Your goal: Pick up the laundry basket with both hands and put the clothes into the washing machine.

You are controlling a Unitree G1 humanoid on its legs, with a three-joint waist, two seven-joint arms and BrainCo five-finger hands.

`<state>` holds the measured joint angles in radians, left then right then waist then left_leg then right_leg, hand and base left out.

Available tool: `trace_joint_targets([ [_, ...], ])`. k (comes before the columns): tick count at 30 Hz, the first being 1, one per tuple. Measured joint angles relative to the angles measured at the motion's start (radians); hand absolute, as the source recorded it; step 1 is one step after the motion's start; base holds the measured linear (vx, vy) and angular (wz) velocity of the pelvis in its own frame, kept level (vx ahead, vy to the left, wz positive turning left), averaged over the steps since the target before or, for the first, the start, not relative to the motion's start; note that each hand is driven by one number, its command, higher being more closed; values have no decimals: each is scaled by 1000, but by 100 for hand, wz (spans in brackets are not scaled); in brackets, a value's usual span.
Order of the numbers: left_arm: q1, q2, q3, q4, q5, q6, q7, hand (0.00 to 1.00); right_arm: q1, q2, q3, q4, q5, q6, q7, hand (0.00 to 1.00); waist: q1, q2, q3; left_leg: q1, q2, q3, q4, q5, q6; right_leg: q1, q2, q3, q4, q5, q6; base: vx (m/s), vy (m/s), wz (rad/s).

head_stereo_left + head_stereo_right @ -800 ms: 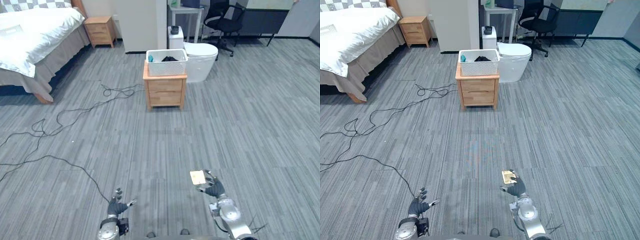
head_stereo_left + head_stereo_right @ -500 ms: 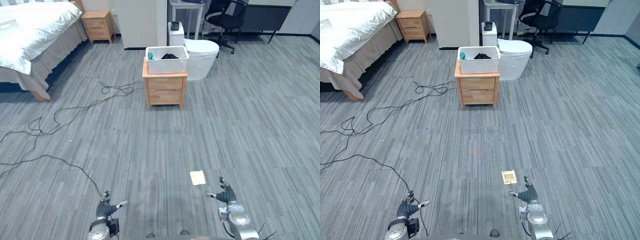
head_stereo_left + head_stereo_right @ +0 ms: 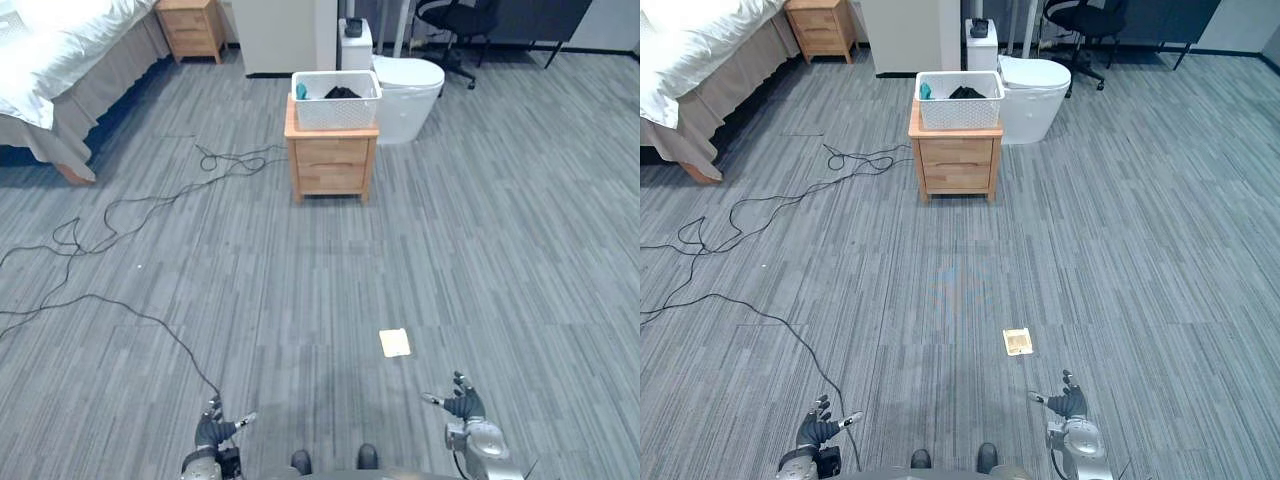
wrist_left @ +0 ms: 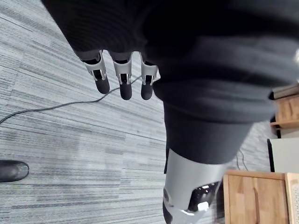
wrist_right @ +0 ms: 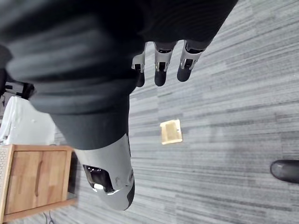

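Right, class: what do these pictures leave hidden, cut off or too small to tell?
1. Laundry basket, eye views: too far off; its wall hides all but a dark garment and a teal scrap.
2. White rounded unit: partly behind the wooden cabinet; any door unseen.
3. Bed and office chair: cut off by the eye views' edges.
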<state>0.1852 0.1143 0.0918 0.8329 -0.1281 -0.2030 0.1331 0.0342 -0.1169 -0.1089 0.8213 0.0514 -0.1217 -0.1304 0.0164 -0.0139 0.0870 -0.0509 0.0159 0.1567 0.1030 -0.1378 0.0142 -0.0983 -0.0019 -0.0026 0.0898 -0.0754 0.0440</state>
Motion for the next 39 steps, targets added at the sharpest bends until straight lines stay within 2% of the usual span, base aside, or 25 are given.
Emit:
trace_joint_targets([
  [3, -3, 0, -3, -12, -17, 0, 0, 0, -5, 2, 0, 0, 6, 1, -1, 0, -2, 2, 16, -10, -9, 13, 85, -83, 24, -69, -25, 6, 210, -99, 81, 90, 106, -16],
  [5, -18, 15, -19, -33, -17, 0, 0, 0, -1, 13, 5, -1, 10, 4, -1, 0, -11, -6, 43, 38, -35, -11, 99, -128, 61, -206, -70, -44, 553, -118, 79, 174, 141, 13],
  [7, -37, 31, -22, -44, -17, 0, 2, 0, 0, 24, 9, -1, 17, 13, 0, 0, -17, -12, 73, 88, -39, -20, 104, -149, 77, -256, -92, -88, 634, -165, 50, 321, 82, 28],
  [10, -49, 42, -22, -43, -18, 1, 3, 0, -13, 21, 13, -2, 18, 11, -1, 0, -24, -6, 92, 159, -17, -49, 78, -178, 71, -335, -81, -180, 492, -162, 33, 375, 41, 24],
  [12, -69, 45, -24, -44, -18, 0, 3, 0, -23, 21, 13, -2, 18, 11, -1, 0, -44, 2, 122, 221, 7, -80, 26, -175, 66, -362, -48, -207, 312, -76, 23, 534, -19, 56],
  [14, -78, 48, -30, -41, -18, 0, 3, 0, -18, 21, 16, -3, 18, 11, -2, 0, -63, -11, 139, 281, 10, -102, -1, -169, 32, -366, -32, -214, 143, 27, 20, 654, -73, 59],
  [16, -78, 35, -47, -35, -17, 0, 2, 0, 14, 13, 14, -12, 19, 12, -1, 0, -72, -13, 126, 319, 32, -143, 41, -203, -35, -397, -32, -202, 211, 178, -109, 737, -137, 54],
  [17, -81, 22, -43, -33, -17, 0, 3, 0, 16, 11, 11, -11, 18, 13, 0, 0, -70, 11, 127, 300, 53, -145, 85, -201, -44, -410, -21, -217, 262, 135, -121, 841, -187, 27],
  [18, -83, 14, -41, -29, -19, 0, 2, 0, 5, 16, 9, -14, 19, 13, 2, 0, -67, 27, 130, 244, 65, -135, 229, -155, -126, -403, -13, -225, 307, 74, -135, 721, -187, -3],
  [19, -82, -3, -29, -17, -25, 1, 0, 0, 1, 16, 10, -23, 19, 13, 2, 0, -65, 43, 140, 170, 86, -127, 447, -37, -200, -339, 8, -225, 300, 27, -143, 743, -183, -7],
  [20, -75, -17, -9, -16, -30, 1, 0, 0, 2, 17, 13, -29, 19, 13, 2, 0, -61, 50, 145, 132, 98, -128, 569, 56, -222, -291, 19, -220, 282, 7, -145, 755, -153, -15],
  [21, -67, -38, 15, -19, -39, 0, 1, 0, 2, 21, 24, -39, 31, 13, 1, 0, -54, 63, 155, 42, 145, -120, 835, 46, -210, -175, 52, -214, 236, -17, -155, 715, -101, -21],
  [22, -66, -42, 29, -20, -40, 0, 0, 0, 5, 37, 30, -63, 56, 11, 0, 0, -42, 54, 160, -40, 178, -85, 1021, 0, -145, -67, 70, -199, 195, -34, -174, 682, -79, -22],
  [24, -64, -47, 29, -49, -43, 0, -1, 0, 6, 60, 30, -101, 72, 6, -1, 0, -15, 29, 162, -143, 192, -26, 1085, -38, -87, 40, 68, -168, 140, -41, -185, 613, -26, -33],
  [26, -64, -57, 29, -95, -57, -4, -2, 0, 0, 73, 32, -143, 86, -11, -1, 0, 18, -2, 159, -324, 184, 36, 949, -74, -32, 172, 39, -127, 30, -79, -146, 650, 42, -39],
  [27, -65, -58, 28, -94, -56, -4, -3, 0, -7, 70, 31, -141, 86, -13, -1, 0, 24, -3, 163, -356, 177, 38, 873, -75, -31, 198, 32, -121, 11, -95, -125, 593, 111, -35],
  [28, -66, -65, 28, -92, -56, 0, -2, 0, -18, 67, 27, -132, 86, -12, -2, 0, 30, 4, 167, -391, 154, 14, 647, -68, -40, 242, 21, -105, -8, -114, -106, 589, 173, -48],
  [29, -54, -68, 27, -91, -56, 1, -2, 0, -27, 66, 23, -120, 85, -12, -2, 0, 42, 2, 167, -383, 119, -32, 374, -24, -88, 279, -1, -81, -12, -151, -83, 587, 211, -56],
  [30, -44, -71, 24, -91, -56, 1, -2, 0, -23, 62, 22, -116, 84, -12, -3, 0, 53, 9, 165, -366, 112, -55, 244, 5, -108, 297, -6, -67, -12, -172, -72, 576, 276, -70],
  [31, -27, -69, 21, -86, -59, 0, -1, 0, -20, 51, 24, -87, 81, -11, -7, 0, 56, 11, 159, -355, 110, -75, 186, 132, -115, 338, -14, -38, -11, -218, -49, 600, 305, -50],
  [32, -32, -62, 23, -75, -58, 2, 3, 0, -22, 64, 25, -54, 75, -5, -11, 0, 57, -17, 144, -361, 70, -75, 228, 166, -68, 345, -54, -20, 13, -234, -42, 605, 306, -34],
  [35, -50, -49, 20, -74, -56, 1, 1, 0, -16, 70, 25, -49, 64, -6, -20, 0, 55, -32, 133, -356, 31, -35, 319, 73, 7, 274, -118, 14, 229, -224, -23, 676, 321, -17],
  [37, -48, -47, -6, -37, -56, 4, 0, 0, -6, 72, 26, -49, 44, -5, -19, 0, 41, -37, 133, -241, -21, 5, 334, -12, 62, 159, -181, 42, 615, -107, 115, 661, 304, -11],
  [38, -48, -47, -15, -37, -56, 5, 0, 0, -4, 71, 28, -48, 42, -5, -18, 0, 31, -37, 134, -209, -29, 10, 331, -30, 74, 127, -193, 42, 724, -91, 133, 554, 219, 6],
  [39, -47, -42, -18, -37, -56, 6, 1, 0, -5, 74, 36, -47, 37, -4, -16, 0, 26, -36, 135, -137, -41, 10, 312, -58, 84, 63, -214, 19, 894, -105, 110, 512, 163, -6],
])
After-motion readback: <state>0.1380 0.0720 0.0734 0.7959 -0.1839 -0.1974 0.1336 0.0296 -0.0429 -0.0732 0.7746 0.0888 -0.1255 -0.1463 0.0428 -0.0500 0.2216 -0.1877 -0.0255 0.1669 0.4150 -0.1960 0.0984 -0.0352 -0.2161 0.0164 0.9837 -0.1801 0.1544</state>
